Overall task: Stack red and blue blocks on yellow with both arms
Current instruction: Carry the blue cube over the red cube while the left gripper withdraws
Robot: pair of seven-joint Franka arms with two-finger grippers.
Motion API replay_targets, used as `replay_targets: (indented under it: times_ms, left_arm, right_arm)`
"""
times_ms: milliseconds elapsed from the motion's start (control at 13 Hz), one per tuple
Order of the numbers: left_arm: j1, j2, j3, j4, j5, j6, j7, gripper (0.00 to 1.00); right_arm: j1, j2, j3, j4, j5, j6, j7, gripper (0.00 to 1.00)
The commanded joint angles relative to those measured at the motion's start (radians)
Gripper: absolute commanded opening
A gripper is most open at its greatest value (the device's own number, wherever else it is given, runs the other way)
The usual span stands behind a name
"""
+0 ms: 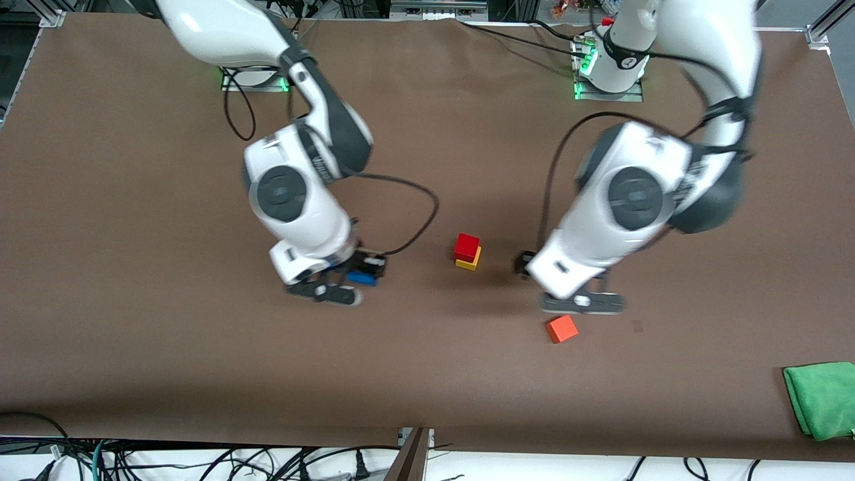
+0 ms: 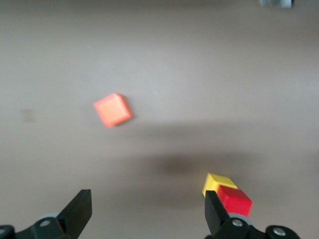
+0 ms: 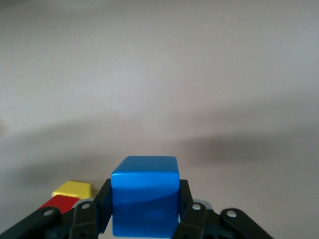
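Note:
The red block [image 1: 466,246] sits on the yellow block [image 1: 469,260] near the table's middle; both also show in the left wrist view, red [image 2: 235,200] on yellow [image 2: 217,182], and in the right wrist view, red [image 3: 61,201] and yellow [image 3: 73,189]. My right gripper [image 1: 357,275] is shut on the blue block [image 1: 362,278], which fills the space between its fingers in the right wrist view [image 3: 145,194]; it is above the table toward the right arm's end from the stack. My left gripper [image 2: 147,211] is open and empty, above the table beside the stack toward the left arm's end.
An orange-red cube [image 1: 562,329] lies nearer the front camera than the stack, under the left arm's hand; it also shows in the left wrist view [image 2: 113,109]. A green cloth [image 1: 821,398] lies at the table's near corner at the left arm's end.

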Motion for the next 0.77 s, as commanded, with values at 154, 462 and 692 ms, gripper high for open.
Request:
replay_targets:
  times_ms: [154, 462, 692]
  left_arm:
    - [0.157, -0.143, -0.013, -0.013, -0.015, -0.190, 0.124, 1.00]
    - [0.298, -0.235, -0.004, -0.012, -0.018, -0.330, 0.374, 1.00]
    - [0.335, -0.343, 0.002, -0.082, -0.041, -0.338, 0.381, 1.00]
  right_arm:
    - [0.193, 0.114, -0.018, 0.094, -0.047, 0.093, 0.378, 0.24]
    - [0.274, 0.141, -0.020, 0.119, -0.062, 0.120, 0.523, 0.25]
    - [0.283, 0.142, -0.023, 0.117, -0.072, 0.127, 0.539, 0.26]
